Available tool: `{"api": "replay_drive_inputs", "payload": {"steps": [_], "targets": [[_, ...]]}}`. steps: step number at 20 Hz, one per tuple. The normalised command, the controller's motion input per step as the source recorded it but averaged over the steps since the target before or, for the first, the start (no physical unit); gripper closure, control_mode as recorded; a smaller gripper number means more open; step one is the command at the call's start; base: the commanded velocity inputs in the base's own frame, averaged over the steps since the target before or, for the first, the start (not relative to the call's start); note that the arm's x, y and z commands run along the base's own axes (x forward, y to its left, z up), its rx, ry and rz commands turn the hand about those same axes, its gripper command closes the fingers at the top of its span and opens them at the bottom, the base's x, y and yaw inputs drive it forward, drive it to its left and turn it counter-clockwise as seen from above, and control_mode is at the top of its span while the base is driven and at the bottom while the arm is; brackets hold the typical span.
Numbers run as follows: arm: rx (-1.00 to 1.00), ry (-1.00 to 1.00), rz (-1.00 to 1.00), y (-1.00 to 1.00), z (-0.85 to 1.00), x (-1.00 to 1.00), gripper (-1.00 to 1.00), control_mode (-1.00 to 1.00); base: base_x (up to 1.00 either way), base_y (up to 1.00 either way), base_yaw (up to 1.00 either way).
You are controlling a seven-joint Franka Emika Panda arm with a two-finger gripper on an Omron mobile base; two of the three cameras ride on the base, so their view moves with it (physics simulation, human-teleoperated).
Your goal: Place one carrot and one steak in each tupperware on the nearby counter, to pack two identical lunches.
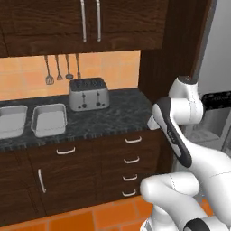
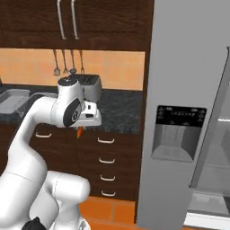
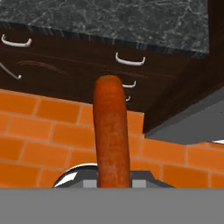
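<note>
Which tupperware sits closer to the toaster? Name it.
The right-hand tupperware, standing just left of the toaster on the counter. The other tupperware lies beyond it, cut by the picture's left edge.

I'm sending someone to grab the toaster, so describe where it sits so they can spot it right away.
Find the black-grey marbled counter that runs under the orange tiled wall. The toaster stands at the back of it, against the tiles, just below the hanging utensils. Unlike the two flat light-grey trays to its left, it is a tall silver box with slots on top.
</note>
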Motion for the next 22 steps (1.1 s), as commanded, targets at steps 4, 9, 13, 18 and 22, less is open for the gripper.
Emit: {"api": "replay_drive_inputs", "payload": {"steps": [4,9,13,18,22], "targets": [[0.00,0.00,0.00,0.00,0.00,0.00,1.00,1.00,0.52,1.00,0.00],[0.00,0.00,0.00,0.00,0.00,0.00,1.00,1.00,0.67,1.00,0.00],[0.00,0.00,0.00,0.00,0.00,0.00,1.00,1.00,0.55,0.72,0.00],[0.00,0.01,0.00,0.06,-0.02,0.10,1.00,-1.00,0.24,0.38,0.00],[0.00,0.02,0.00,0.23,-0.33,0.90,1.00,-1.00,0.00,0.00,0.00]]}}
